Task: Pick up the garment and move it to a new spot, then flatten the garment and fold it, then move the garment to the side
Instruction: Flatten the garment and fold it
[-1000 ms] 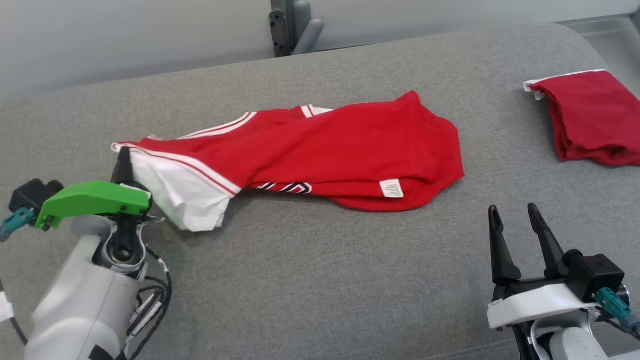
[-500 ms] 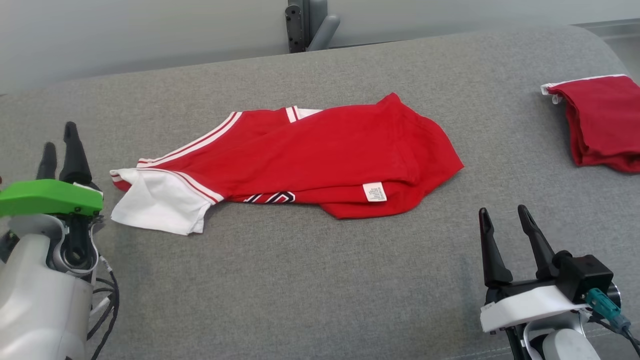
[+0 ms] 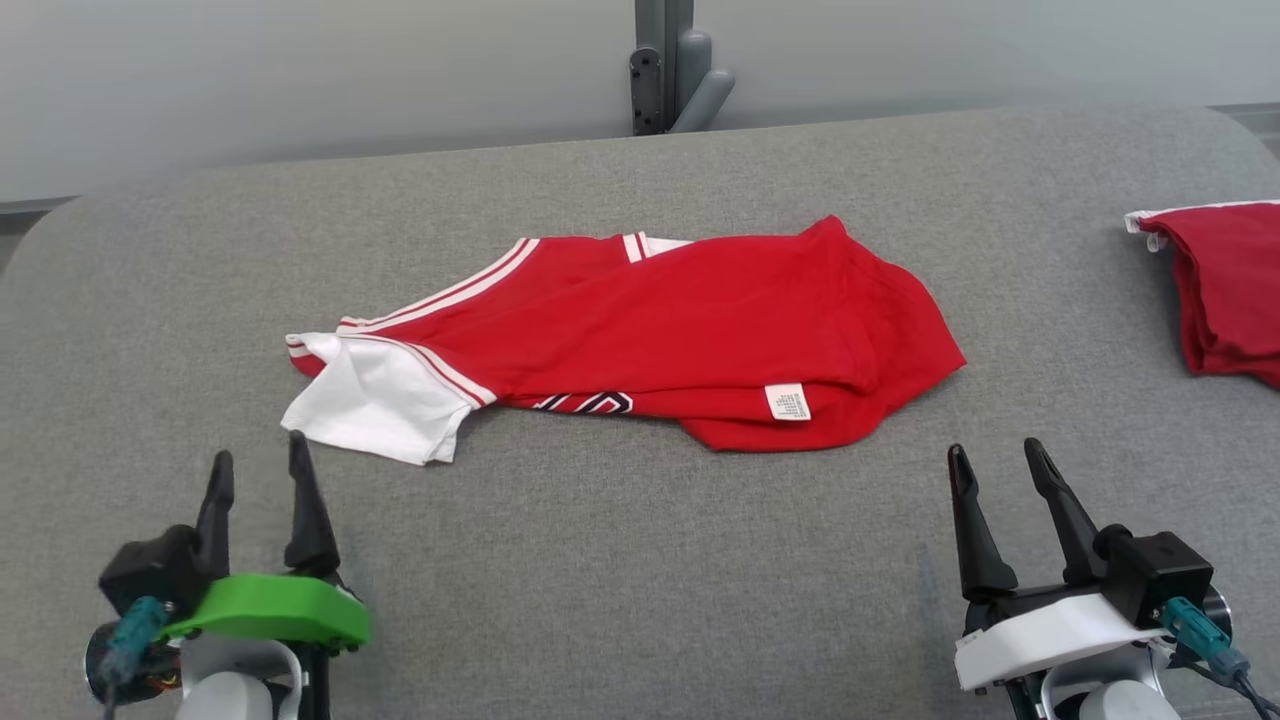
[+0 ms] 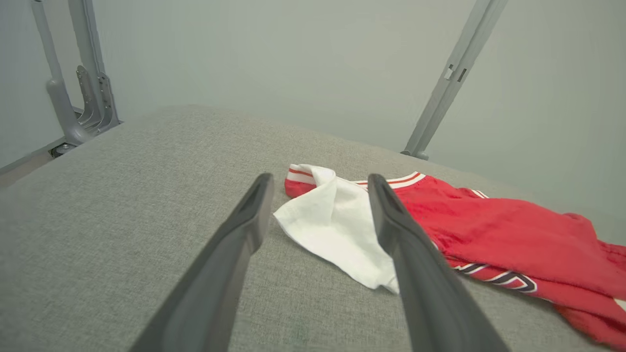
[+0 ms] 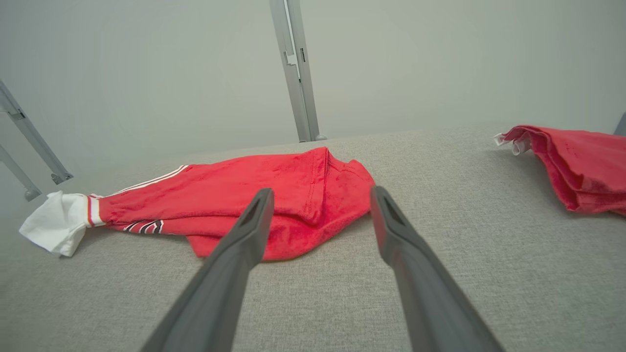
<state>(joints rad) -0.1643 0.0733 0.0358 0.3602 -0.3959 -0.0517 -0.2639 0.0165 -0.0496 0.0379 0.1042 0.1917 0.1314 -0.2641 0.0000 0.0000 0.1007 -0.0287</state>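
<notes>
The garment (image 3: 680,330) is a red shirt with white-striped trim and a white sleeve. It lies loosely bunched in the middle of the grey padded surface (image 3: 600,560), sleeve pointing left and a white label on its near edge. My left gripper (image 3: 259,450) is open and empty, just short of the white sleeve (image 3: 375,405). In the left wrist view the garment (image 4: 489,230) lies ahead and to the right of the left gripper (image 4: 319,178). My right gripper (image 3: 994,449) stands open and empty, near the garment's right end. In the right wrist view the garment (image 5: 244,190) lies just beyond the right gripper (image 5: 321,191).
A second red garment (image 3: 1230,290), folded, lies at the surface's far right edge, also seen as a red folded pile (image 5: 577,166) in the right wrist view. A grey metal post (image 3: 670,70) stands behind the surface's back edge. Bare grey fabric stretches in front of the shirt.
My left gripper opened, let go of the white sleeve and drew back to the lower left. The sleeve now lies flat. The camera has shifted; the right gripper stays open.
</notes>
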